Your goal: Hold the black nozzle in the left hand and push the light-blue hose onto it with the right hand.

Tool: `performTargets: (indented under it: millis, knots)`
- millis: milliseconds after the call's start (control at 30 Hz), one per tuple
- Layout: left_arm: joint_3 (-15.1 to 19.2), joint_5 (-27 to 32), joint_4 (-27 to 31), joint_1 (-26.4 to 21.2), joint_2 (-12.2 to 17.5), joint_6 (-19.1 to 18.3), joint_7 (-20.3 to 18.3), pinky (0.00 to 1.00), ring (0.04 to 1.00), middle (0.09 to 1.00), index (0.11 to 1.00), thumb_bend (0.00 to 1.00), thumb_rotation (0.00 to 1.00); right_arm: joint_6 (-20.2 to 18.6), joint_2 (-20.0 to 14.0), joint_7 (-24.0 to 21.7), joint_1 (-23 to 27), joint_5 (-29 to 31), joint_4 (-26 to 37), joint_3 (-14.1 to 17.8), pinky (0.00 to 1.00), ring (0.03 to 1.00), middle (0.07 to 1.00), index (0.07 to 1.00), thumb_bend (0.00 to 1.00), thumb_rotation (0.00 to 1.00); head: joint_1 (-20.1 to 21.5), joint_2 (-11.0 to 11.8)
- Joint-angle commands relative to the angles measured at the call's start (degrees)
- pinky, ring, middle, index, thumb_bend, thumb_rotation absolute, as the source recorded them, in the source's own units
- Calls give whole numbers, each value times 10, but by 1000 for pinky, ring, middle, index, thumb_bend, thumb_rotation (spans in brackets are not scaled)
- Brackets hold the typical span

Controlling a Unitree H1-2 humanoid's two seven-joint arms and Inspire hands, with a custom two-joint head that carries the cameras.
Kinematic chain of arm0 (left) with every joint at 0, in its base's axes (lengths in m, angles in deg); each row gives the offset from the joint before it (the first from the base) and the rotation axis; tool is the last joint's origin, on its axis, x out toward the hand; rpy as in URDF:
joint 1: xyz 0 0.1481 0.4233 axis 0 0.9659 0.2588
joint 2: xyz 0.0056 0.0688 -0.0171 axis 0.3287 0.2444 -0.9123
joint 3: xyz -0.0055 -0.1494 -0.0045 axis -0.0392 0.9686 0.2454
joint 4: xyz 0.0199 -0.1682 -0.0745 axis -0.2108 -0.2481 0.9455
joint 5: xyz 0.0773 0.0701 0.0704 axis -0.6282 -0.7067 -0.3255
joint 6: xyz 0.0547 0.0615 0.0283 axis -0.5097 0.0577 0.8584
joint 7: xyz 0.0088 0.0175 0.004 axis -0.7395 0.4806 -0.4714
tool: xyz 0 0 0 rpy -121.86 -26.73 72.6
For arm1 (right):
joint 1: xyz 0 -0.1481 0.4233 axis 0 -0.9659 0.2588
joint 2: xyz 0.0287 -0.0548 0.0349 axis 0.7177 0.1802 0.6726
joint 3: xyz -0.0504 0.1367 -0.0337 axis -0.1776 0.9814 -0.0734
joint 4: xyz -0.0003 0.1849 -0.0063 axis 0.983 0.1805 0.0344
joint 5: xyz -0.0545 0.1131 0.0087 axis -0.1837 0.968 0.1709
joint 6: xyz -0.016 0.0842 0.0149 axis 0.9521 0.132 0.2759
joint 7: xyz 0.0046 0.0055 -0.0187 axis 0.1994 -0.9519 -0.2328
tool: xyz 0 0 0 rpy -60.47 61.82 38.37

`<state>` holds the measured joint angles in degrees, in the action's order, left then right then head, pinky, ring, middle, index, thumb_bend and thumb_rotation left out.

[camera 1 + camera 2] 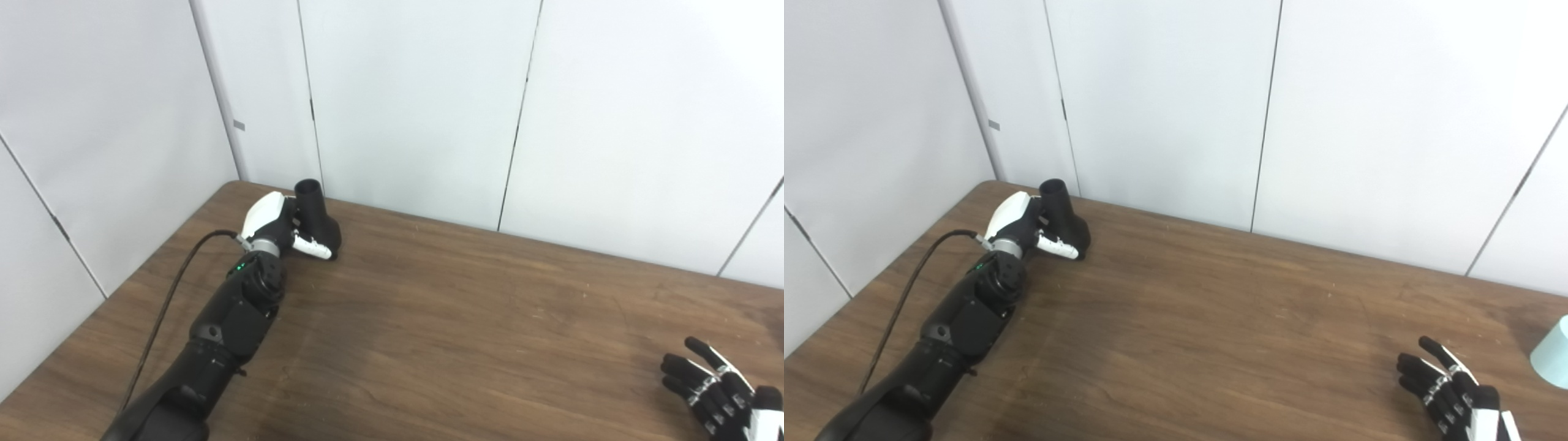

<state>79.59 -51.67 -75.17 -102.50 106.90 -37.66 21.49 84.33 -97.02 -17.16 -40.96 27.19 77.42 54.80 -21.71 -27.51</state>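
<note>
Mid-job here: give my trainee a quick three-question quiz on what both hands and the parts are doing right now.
1. True or false: the right hand holds the light-blue hose.
2. Which hand is at the black nozzle? A) left hand B) right hand C) neither
3. Fill in: the nozzle's open end points ___.

Key:
1. False; it is open, apart from the hose.
2. A
3. Upward

Bare table (1213,318) lies open between nozzle (1062,211) and hose (1552,352).
</note>
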Motion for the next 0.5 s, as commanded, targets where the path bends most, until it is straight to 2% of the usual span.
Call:
performTargets:
  millis: [0,133,300,467]
  knots:
    - [2,8,10,-8,-1,-7,-8,520,526,499,485,523,0,6,9,-2,-16,7,-14,-1,765,757,713,822,633,983,-1,-1]
    - [5,10,24,-2,-1,-7,-9,525,542,509,481,522,0,5,11,0,-16,5,-11,-2,765,757,710,824,633,984,2,-3]
    - [8,15,72,20,-8,-18,-20,529,553,512,481,521,0,7,14,0,-13,4,-13,-3,765,756,703,823,633,984,9,-5]
    - [-3,6,171,60,-16,-34,-32,577,598,533,466,518,0,7,19,1,-11,6,-11,-5,765,748,692,822,626,986,17,-8]
